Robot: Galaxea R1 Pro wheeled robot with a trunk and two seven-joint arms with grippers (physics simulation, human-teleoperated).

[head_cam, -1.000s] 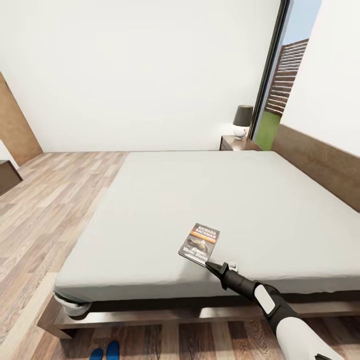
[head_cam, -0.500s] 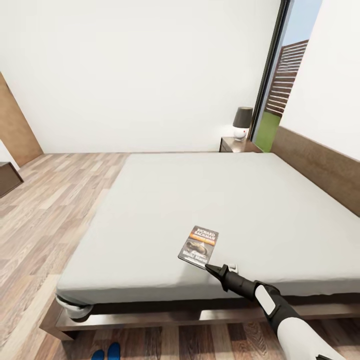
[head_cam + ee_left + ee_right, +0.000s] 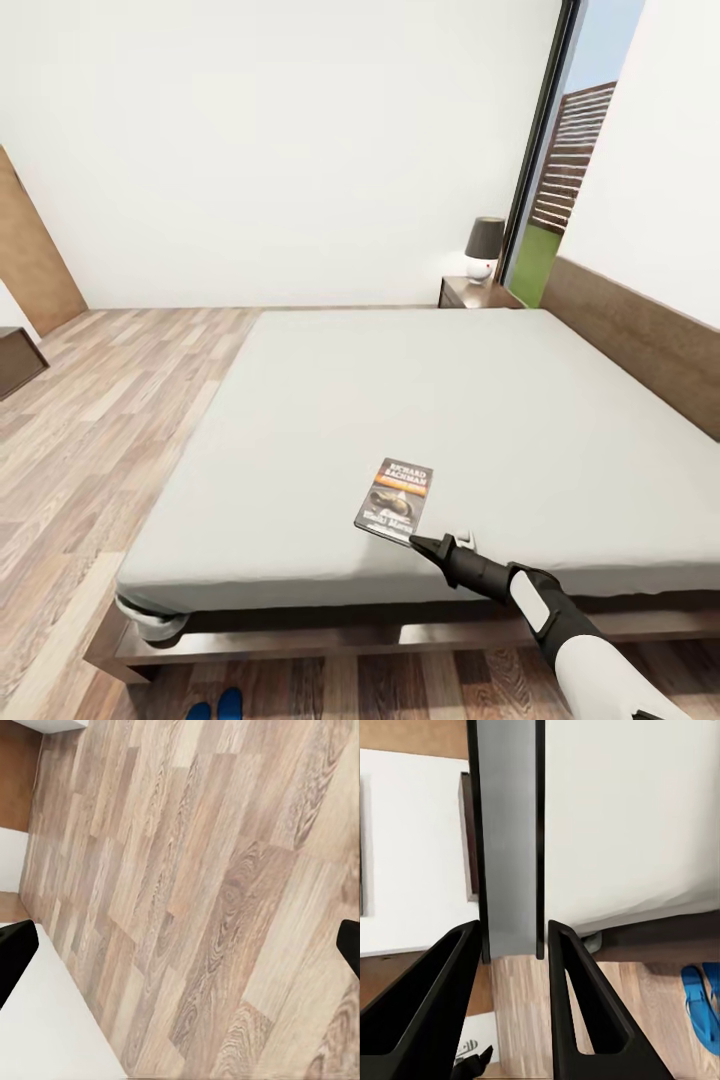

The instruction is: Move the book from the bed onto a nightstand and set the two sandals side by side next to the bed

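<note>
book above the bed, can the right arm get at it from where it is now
Yes: the right gripper sits at the near corner of the book, which it holds up above the bed near its front edge, nothing between them.

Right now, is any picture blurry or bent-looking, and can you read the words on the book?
In the head view the room's straight lines lean outward, wide-lens style, and the book shows white lettering too soft to read surely. In the left wrist view the wood floor is sharp. In the right wrist view the right end effector looks crisp, with a blue sandal clear beside it.
</note>
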